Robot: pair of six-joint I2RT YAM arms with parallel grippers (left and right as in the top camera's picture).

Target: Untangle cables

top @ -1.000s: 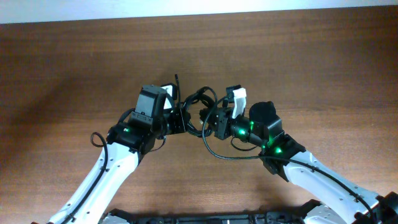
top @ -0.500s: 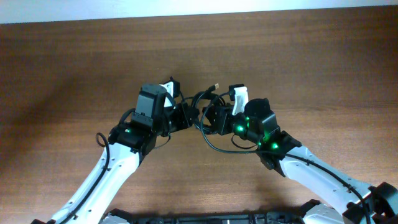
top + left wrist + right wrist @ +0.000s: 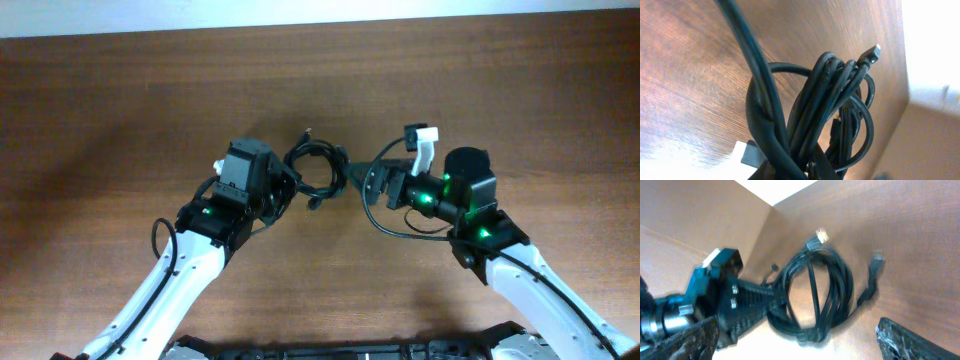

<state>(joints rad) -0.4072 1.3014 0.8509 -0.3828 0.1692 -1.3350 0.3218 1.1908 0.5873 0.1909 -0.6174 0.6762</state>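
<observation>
Right end effector (image 3: 362, 178): a second ago it was closed inside the knot, hard by the left one. Now its fingers stand wide apart with nothing between them, and I have drawn it off to the right, clear of the bundle.

Left end effector (image 3: 283, 186): clamped on the cables (image 3: 318, 165), pinching several strands together at the bundle's left edge. No change there.

Cables: one coiled bundle over mid-desk (image 3: 120, 90), between my two arms, hanging off the left grip. I cannot tell whether it touches the wood. The loops lie packed side by side. One plug (image 3: 871, 52) sticks out at the top of the coil, and in the right wrist view a second loose end trails on the coil's right side.

Reading: nothing has come apart, and the coil is still one mass. I judge the release to be for a re-grip. The free right should next take a single loose end near a plug and draw it away from the left hold. Risk: catching two strands would tighten the knot.
</observation>
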